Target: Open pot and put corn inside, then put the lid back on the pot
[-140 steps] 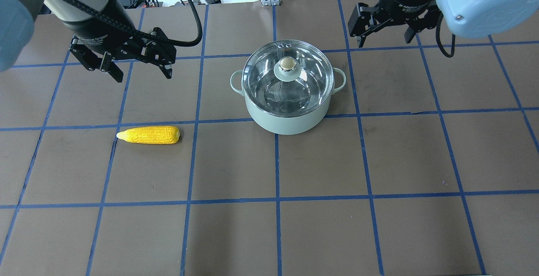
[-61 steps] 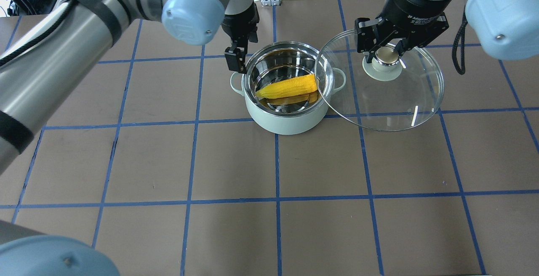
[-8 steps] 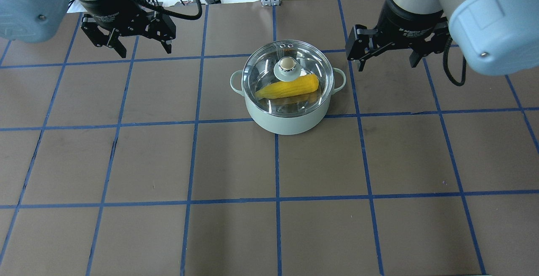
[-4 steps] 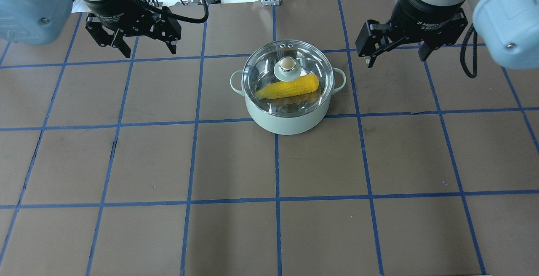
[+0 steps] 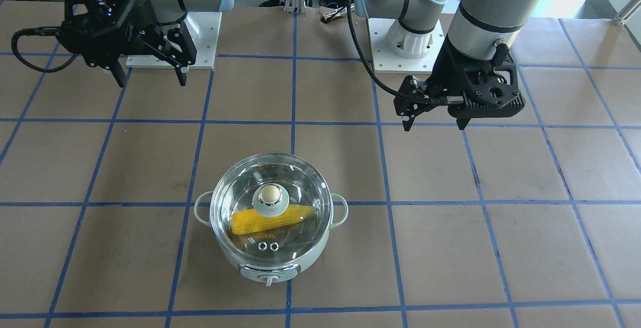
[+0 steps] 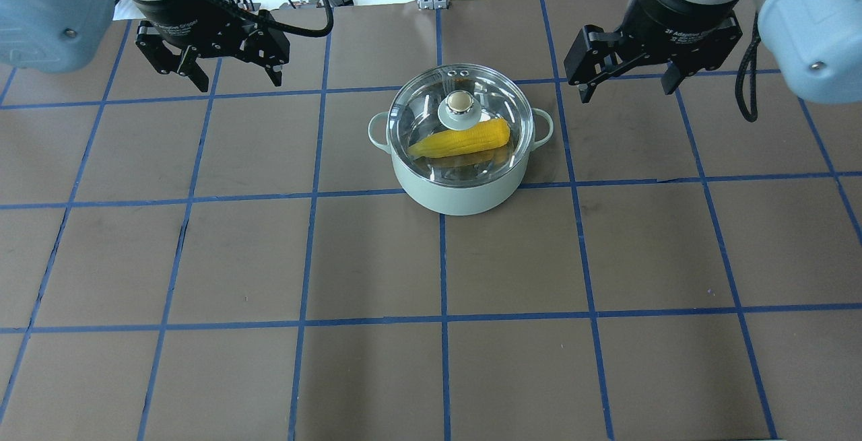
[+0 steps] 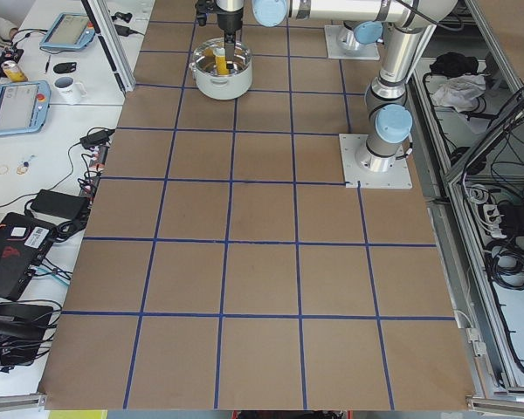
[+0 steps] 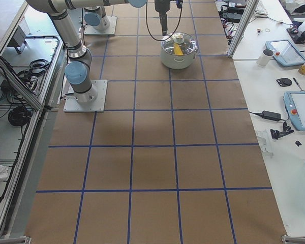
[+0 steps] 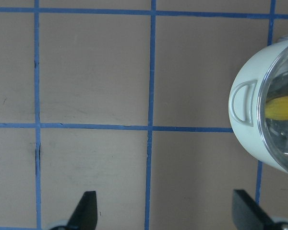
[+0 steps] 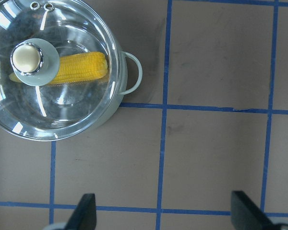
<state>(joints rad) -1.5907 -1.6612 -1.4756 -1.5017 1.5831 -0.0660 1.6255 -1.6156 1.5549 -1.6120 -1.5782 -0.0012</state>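
Glass lid (image 5: 270,200) sits square on the mint pot (image 5: 288,270) at lower centre of the front view, with the corn (image 5: 295,216) showing beneath it. From overhead, the right pincer (image 6: 626,91) has barely moved at the upper right in the last second, wide and empty. The left pincer (image 6: 238,81) hangs wide at upper left. Both wrist views show brown bench (image 9: 96,72) between spread fingers. The task looks finished.

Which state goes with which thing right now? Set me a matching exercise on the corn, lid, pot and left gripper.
Things:
1. corn
2. lid
3. pot
4. left gripper

States:
A. open, holding nothing
B. standing on the table
C. seated on the pot's rim
D. lying inside, under glass

Pairs: 1-D, 2-C, 3-B, 4-A
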